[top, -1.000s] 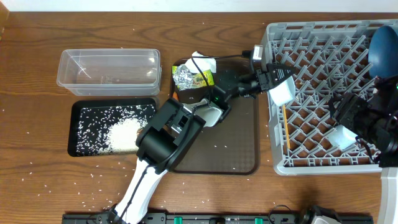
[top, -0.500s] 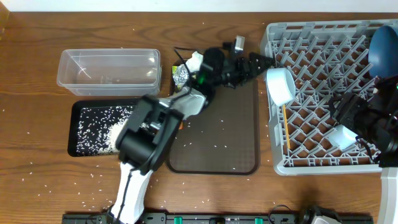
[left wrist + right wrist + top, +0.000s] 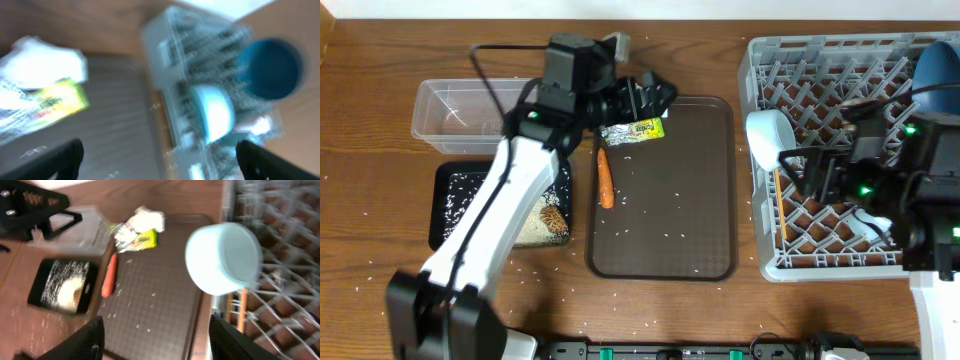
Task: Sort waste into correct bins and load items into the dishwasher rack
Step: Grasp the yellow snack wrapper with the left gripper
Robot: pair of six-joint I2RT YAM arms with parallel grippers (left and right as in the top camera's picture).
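Your left gripper (image 3: 160,150) and right gripper (image 3: 157,330) both hold jaws apart, empty; carrot (image 3: 605,178) and wrapper (image 3: 640,130) lie on the brown tray (image 3: 690,200), your left arm (image 3: 510,200) crossing the black tray (image 3: 438,215)

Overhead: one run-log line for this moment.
left end effector open, empty, over brown tray's top edge | right end effector open, empty, over dishwasher rack | small light-blue bowl tilted at rack's left edge | carrot, wrapper on tray

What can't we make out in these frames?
- Overhead: left arm covers the tissue and part of the black tray.
- Overhead: right arm hides the rack's lower right; plate cut by the right edge.
- Left wrist: motion blur; wrapper print unreadable.
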